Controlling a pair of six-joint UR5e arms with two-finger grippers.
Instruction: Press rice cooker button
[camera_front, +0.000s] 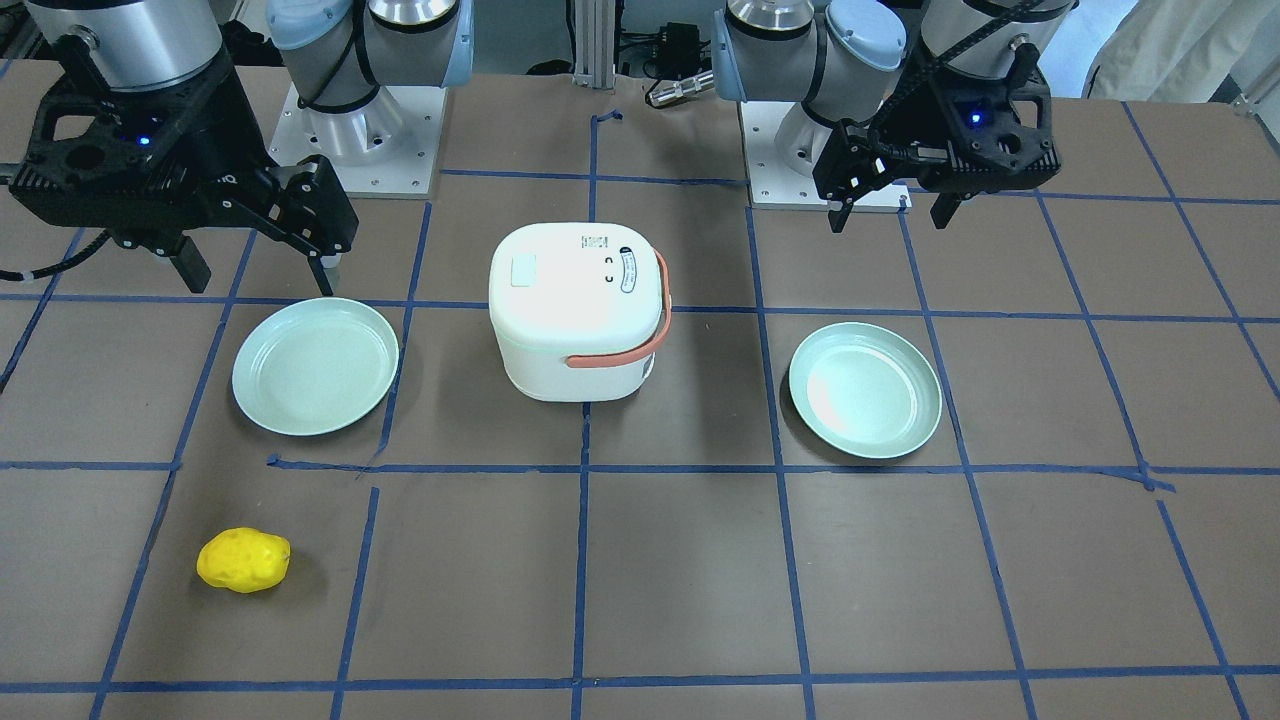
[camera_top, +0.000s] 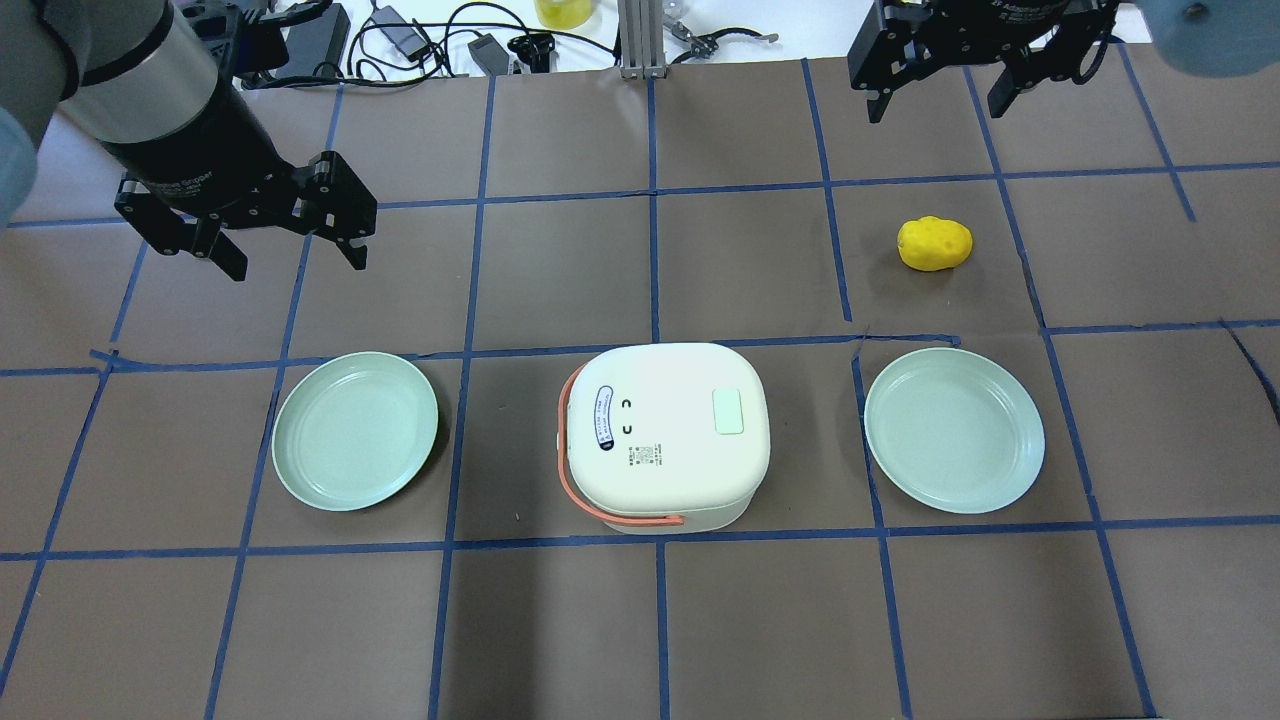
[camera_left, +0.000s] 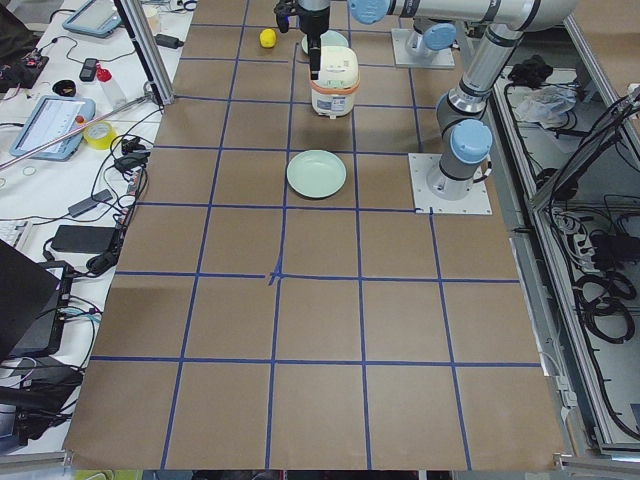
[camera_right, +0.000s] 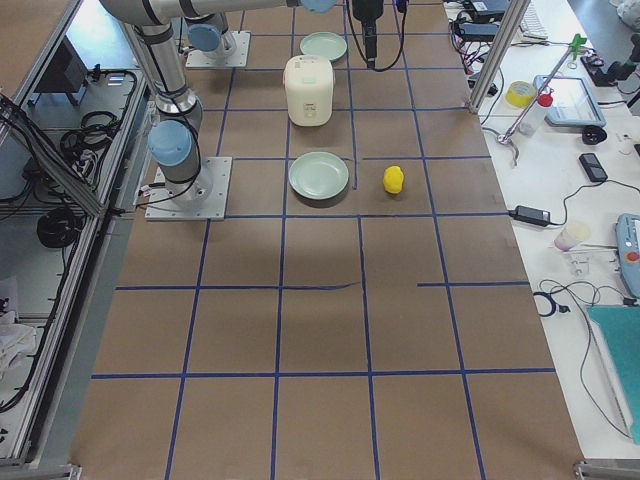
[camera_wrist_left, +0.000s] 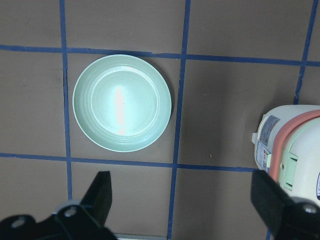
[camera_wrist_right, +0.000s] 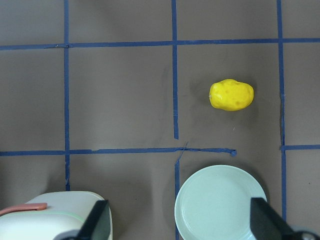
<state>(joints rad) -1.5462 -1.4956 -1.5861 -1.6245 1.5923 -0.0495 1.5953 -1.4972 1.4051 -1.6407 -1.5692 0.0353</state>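
Yellow potato (camera_front: 243, 560) up front on the taped table (camera_front: 680, 580); behind it, white rice cooker (camera_front: 575, 310) at centre, lid button (camera_front: 524, 271) untouched, between left plate (camera_front: 865, 390) and right plate (camera_front: 315, 365). At the rear, left gripper (camera_front: 890, 222) and right gripper (camera_front: 258, 280) aloft, fingers of both spread wide, well apart from the cooker.

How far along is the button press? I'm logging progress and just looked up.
Nothing looks done yet. The rice cooker sits closed, its lid button untouched. Nothing is in hand: the left gripper and right gripper both hover open, away from the cooker. To do: bring one gripper over the button and press.
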